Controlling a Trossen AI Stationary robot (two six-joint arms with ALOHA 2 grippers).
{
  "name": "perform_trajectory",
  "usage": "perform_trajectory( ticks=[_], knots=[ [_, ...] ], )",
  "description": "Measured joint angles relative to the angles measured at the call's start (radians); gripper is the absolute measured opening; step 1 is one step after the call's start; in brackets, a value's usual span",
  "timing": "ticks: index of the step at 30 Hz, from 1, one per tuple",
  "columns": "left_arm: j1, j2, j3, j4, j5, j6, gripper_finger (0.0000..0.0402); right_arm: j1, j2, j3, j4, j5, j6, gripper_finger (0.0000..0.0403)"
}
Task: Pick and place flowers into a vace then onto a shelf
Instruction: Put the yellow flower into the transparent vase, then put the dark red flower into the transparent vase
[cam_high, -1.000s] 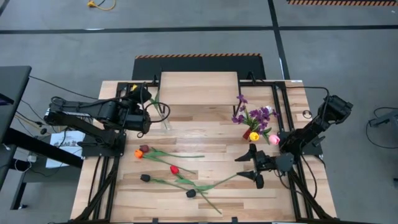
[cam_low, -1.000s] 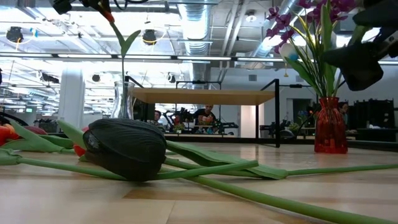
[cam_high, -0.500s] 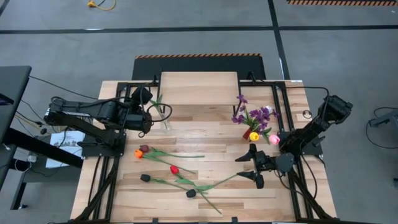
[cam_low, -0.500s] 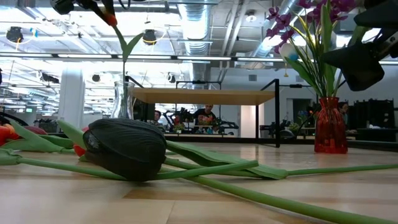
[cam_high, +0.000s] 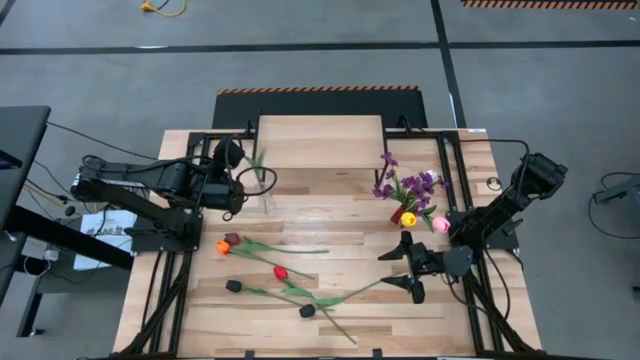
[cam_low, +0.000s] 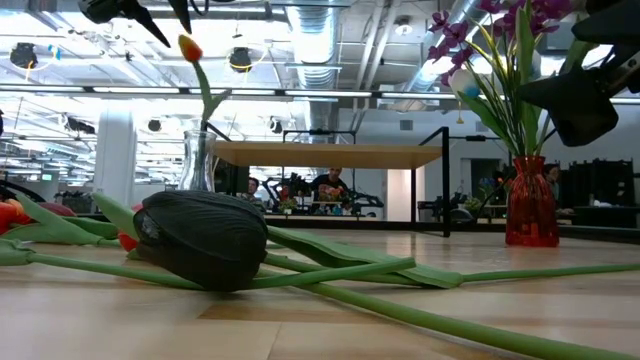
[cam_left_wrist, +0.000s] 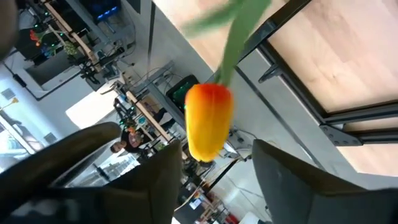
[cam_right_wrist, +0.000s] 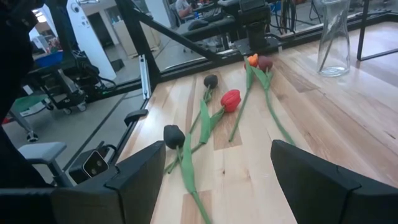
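Observation:
My left gripper hangs open above the clear glass vase, at the table's far left. An orange-yellow flower stands with its stem in that vase, leaning on the rim. Its head sits between my spread fingers without touching them. My right gripper rests open near the table's right side, nothing between its fingers. Loose flowers lie on the table: orange and dark red, red, black. The shelf stands at the far edge.
A red vase holding purple sprigs, a yellow head and a pink head stands just beyond my right gripper. A second black flower lies close to the low camera. Bare tabletop lies between the two vases.
My left gripper has opened and let go of the orange-yellow flower, and its wrist has rolled a little. The flower's head has sunk slightly below the fingers and leaned over, while the stem stays in the glass vase.

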Motion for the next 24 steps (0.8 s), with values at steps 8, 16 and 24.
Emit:
perform_trajectory(
  ticks=[8,16,24],
  knots=[
    [0.000,0.000,0.000,0.000,-0.051,-0.014,0.0235,0.000,0.000,0.000,-0.003,-0.009,0.000,0.0286],
    [-0.013,0.000,0.000,-0.010,-0.093,-0.169,0.0242,0.000,0.000,0.000,-0.010,-0.013,0.018,0.0286],
    [-0.108,0.000,0.000,0.000,0.013,-0.312,0.0242,0.000,0.000,0.000,-0.030,-0.014,0.018,0.0286]
  ],
)
